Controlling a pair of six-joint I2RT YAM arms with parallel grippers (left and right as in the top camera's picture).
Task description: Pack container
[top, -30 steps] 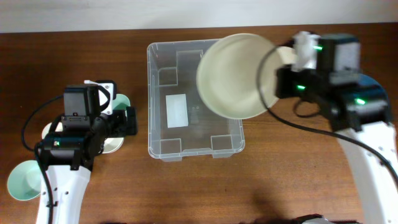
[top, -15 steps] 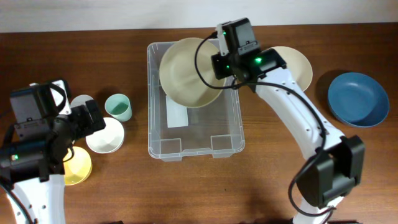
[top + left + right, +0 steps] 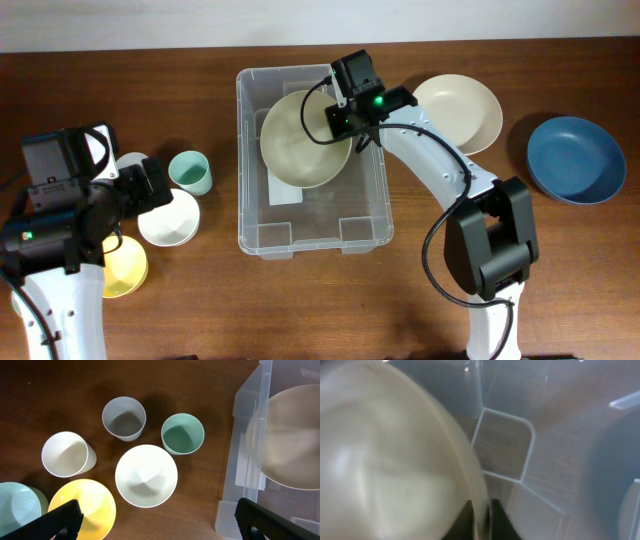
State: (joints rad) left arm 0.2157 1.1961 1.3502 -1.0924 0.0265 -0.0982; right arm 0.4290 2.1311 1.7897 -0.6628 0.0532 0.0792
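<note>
Your container point(image 3: 243, 170) sits in the middle of the table point(image 3: 120, 90) between the two arms, open side up. A cream plate point(image 3: 300, 140) lies in its far half, covering part of the white label point(image 3: 285, 190). The right gripper point(image 3: 482, 517) reaches in over the right wall. The wrist view is blurred, but its fingers appear to pinch the plate's rim, with the plate tilted rather than flat.

That tilt is your main risk: if you let go now, the plate may drop onto its edge and end up leaning on a wall, taking room the other pieces need. When you pull out, mind the fingers, because a snag on the rim could drag the light bin.

To the left, well apart from the bin, the left gripper point(image 3: 157, 520) hangs spread wide and empty over the white bowl point(image 3: 146, 476), green cup point(image 3: 183, 434) and yellow bowl point(image 3: 85, 505). These stand close together, so a careless descent could knock a neighbour
</note>
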